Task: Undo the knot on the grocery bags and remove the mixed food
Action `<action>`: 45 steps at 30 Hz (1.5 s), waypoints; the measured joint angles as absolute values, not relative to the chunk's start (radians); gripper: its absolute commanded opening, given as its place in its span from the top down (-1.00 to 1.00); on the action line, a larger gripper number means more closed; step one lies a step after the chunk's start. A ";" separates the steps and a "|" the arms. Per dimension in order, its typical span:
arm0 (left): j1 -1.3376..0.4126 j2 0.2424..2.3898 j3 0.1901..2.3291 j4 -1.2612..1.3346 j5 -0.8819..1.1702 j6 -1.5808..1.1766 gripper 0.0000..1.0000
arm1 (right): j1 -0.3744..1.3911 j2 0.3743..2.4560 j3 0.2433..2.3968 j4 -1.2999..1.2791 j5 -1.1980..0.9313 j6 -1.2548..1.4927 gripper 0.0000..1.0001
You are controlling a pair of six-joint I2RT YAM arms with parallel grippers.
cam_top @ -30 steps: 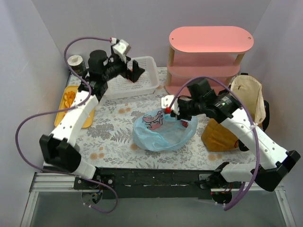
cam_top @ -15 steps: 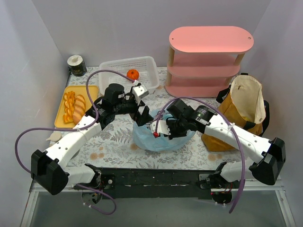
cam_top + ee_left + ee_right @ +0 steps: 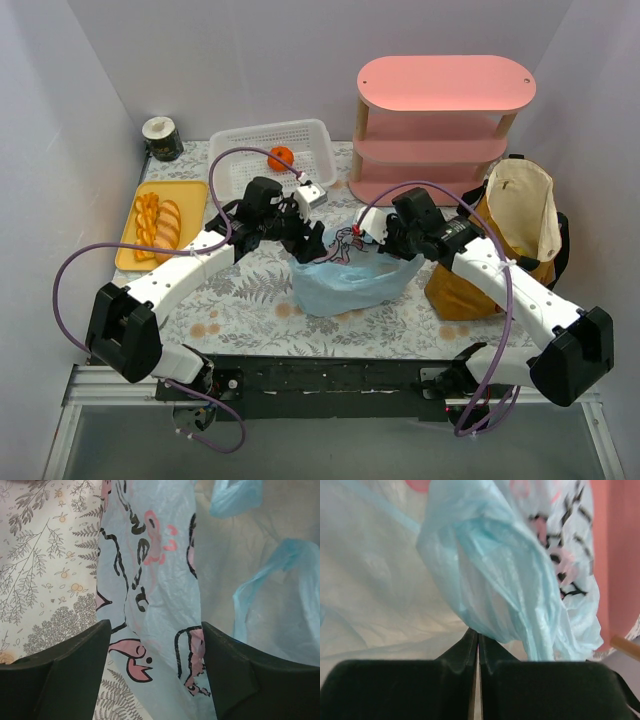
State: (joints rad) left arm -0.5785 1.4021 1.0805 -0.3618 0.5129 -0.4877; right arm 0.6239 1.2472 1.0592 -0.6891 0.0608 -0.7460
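**Item:** bag (image 3: 350, 283), thin pale blue film with pink-and-black print.

**Location:** middle of the table (image 3: 240, 300), between the two grippers. The tote (image 3: 505, 235) stands just beside it on the right.

**Condition:** slumped, rim raised on both sides. No knot shows in any view. Contents cannot be read through the film.

**Left gripper** (image 3: 155, 630): fingers spread, straddling a printed fold at the bag's left rim, not closed on it.

**Right gripper** (image 3: 478, 632): fingers pressed together. A fold of the right rim runs into the tips and appears pinched there.

**Handling (judged):**
- Very light, limp and slippery.
- A single sheet would likely stretch or tear under a hard pull, and the bag will not keep its shape once let go.
- Best hold is a bunched rim or a handle loop, where the layers double up.
- Opposed holds on the two rims should spread the mouth.

**Food outside the bags:** orange (image 3: 281, 158) in the basket (image 3: 245, 160); pastry (image 3: 155, 220) on the tray (image 3: 195, 200).

**Tote:** upright, mouth open, cream lining showing, nothing visible inside.
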 measured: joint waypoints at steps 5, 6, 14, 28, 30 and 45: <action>-0.579 1.403 1.096 -0.349 0.540 -0.517 0.31 | 0.631 1.251 1.105 -0.672 -0.035 -0.706 0.72; -0.579 1.403 1.098 -0.345 0.546 -0.522 0.40 | 0.632 1.252 1.105 -0.672 -0.045 -0.706 0.70; -0.579 1.403 1.101 -0.326 0.567 -0.541 0.62 | 0.633 1.298 1.084 -0.631 -0.054 -0.739 0.36; -0.579 1.496 1.102 -0.272 0.551 -0.539 0.92 | 0.633 1.395 0.867 -0.247 -0.052 -0.923 0.01; -0.579 1.516 1.104 -0.268 0.553 -0.536 0.95 | 0.633 1.444 0.867 -0.190 -0.052 -0.933 0.01; -0.567 1.566 1.135 -0.282 0.553 -0.488 1.00 | 0.576 1.688 0.826 0.162 0.087 -1.081 0.97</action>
